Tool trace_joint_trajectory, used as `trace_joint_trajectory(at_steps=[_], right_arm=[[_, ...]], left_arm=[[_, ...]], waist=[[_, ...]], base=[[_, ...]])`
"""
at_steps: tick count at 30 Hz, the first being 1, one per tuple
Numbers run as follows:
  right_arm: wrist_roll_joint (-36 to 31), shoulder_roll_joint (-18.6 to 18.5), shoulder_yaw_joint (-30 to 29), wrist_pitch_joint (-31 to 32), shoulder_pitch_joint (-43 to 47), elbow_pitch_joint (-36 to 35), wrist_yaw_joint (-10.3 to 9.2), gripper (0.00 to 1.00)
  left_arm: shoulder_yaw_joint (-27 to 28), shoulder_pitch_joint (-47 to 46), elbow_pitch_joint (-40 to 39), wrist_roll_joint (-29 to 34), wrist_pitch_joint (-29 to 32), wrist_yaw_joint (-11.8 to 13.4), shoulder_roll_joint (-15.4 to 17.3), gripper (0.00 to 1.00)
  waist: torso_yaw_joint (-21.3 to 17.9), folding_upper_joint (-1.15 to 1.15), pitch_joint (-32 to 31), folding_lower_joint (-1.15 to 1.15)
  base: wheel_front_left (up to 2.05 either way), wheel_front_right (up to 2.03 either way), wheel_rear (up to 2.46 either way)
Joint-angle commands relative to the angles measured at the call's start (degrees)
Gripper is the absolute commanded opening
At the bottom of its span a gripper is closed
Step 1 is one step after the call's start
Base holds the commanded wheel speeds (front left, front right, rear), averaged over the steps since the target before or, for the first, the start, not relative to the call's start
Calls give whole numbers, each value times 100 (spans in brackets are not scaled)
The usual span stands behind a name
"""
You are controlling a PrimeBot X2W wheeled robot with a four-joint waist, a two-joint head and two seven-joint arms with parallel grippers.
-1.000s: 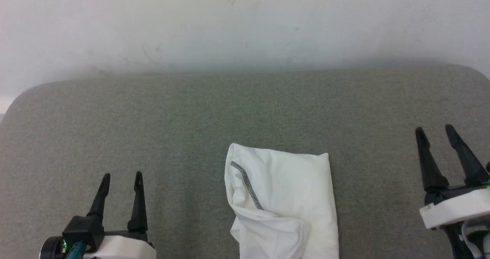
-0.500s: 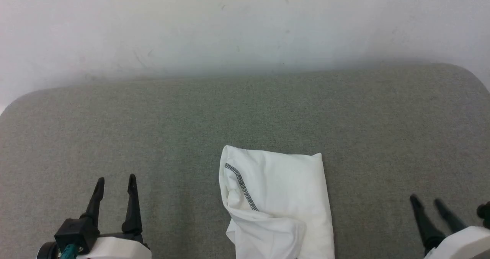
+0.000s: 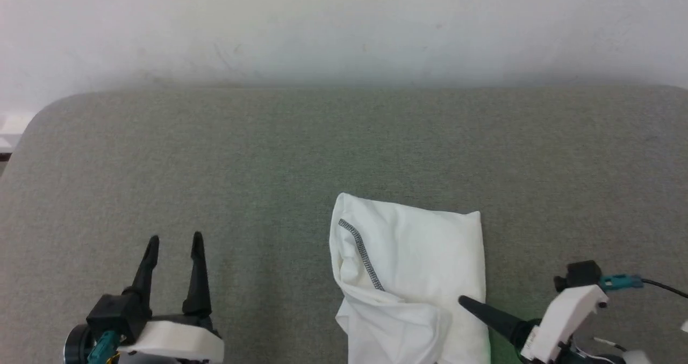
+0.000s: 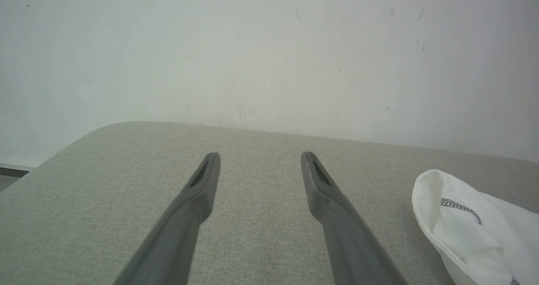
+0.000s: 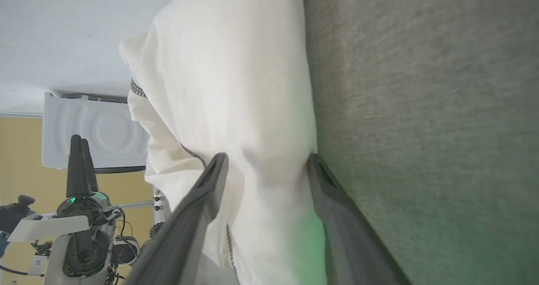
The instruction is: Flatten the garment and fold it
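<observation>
The garment (image 3: 414, 278) is a white shirt folded into a compact rectangle at the near middle of the grey table (image 3: 269, 154), with a dark zigzag seam (image 3: 363, 254) on its left part. My right gripper (image 3: 466, 302) lies turned sideways at the garment's right edge, pointing left. In the right wrist view this gripper (image 5: 267, 161) is open, one finger over the cloth (image 5: 236, 87) and the other at the cloth's edge by the table. My left gripper (image 3: 174, 240) stands open and empty, well left of the garment (image 4: 471, 226), and its spread fingers (image 4: 210, 167) hover over bare table.
A white wall (image 3: 344, 25) rises behind the table's far edge. The table's rounded left corner (image 3: 43, 116) is in sight. In the right wrist view a white appliance-like box (image 5: 97, 133) stands beyond the left gripper (image 5: 80, 144).
My right gripper has dropped from an upright stance at the far right and swung sideways to the garment's right edge. The head camera has shifted slightly. The left gripper has hardly moved.
</observation>
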Motion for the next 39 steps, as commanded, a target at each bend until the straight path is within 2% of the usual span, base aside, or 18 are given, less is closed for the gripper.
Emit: trace_joint_trajectory(at_steps=[1,4,5,6,7,10,12,15,18,22,25,29,32,34,35,36,39], right_arm=[[172,47,94,12,-202,199,-4,100],[135,-6,382,-38,-422,632,-4,100],[142,-10,456,-77,-483,740,-4,81],[164,-16,526,-114,-534,816,-4,31],[166,-42,603,-164,-582,859,-4,0],[-13,-251,933,-396,-694,805,-4,0],[-396,-524,1282,-675,-765,639,-4,0],[-1546,-1097,1938,-1311,-921,440,-4,0],[-2649,-1473,2355,-1856,-1114,275,-4,0],[-3860,-1821,2454,-2207,-1326,-76,-4,0],[-4381,-1969,2331,-2137,-1346,-428,-4,0],[-4494,-2207,2251,-1869,-1283,-834,-4,0],[-4348,-2373,2225,-1744,-1315,-836,-4,0],[-4235,-2451,2214,-1773,-1419,-664,-4,0],[-4235,-2451,2214,-1773,-1419,-664,-4,0],[-4089,-2488,2165,-1907,-1555,-370,-4,0],[-3897,-2514,2098,-2243,-1839,225,-4,0]], left_arm=[[-49,-137,-8,31,-27,-10,-23,100],[-123,-193,-18,60,-27,-8,-31,100],[-144,-206,-23,66,-27,-6,-33,100],[-160,-216,-27,71,-27,-3,-35,100],[-170,-222,-30,74,-27,2,-37,100],[-187,-225,-36,88,-27,21,-41,100],[-189,-215,-45,104,-27,38,-42,100],[-155,-188,-45,43,-27,59,-45,100],[-97,-129,-33,77,-27,103,-39,100],[-12,-68,-71,-2,-27,116,-43,100],[25,-24,-125,45,-27,157,-44,100],[34,-27,-143,19,-27,181,-46,100],[19,-102,-158,63,-27,187,-45,100],[-2,-202,-196,143,-27,199,-26,100],[-2,-202,-196,143,-27,199,-26,100],[-71,-355,-222,235,-27,190,4,100],[-211,-665,-233,374,-27,155,81,100]], waist=[[149,0,101,-1],[254,0,126,-1],[283,0,132,-1],[305,0,136,-1],[320,0,140,-1],[339,0,136,-1],[317,0,116,-1],[218,0,59,-1],[25,0,-12,-1],[-338,0,-45,-1],[-696,0,-38,-1],[-1218,0,60,-1],[-1659,0,229,-1],[-1961,0,407,-1],[-1961,0,407,-1],[-2200,0,606,-1],[-2474,0,974,-1]], base=[[0,0,0],[0,0,0],[0,0,0],[0,0,0],[0,0,0],[0,0,0],[0,0,0],[0,0,0],[0,0,0],[0,0,0],[0,0,0],[0,0,0],[0,0,0],[0,0,0],[0,0,0],[0,0,0],[0,0,0]])
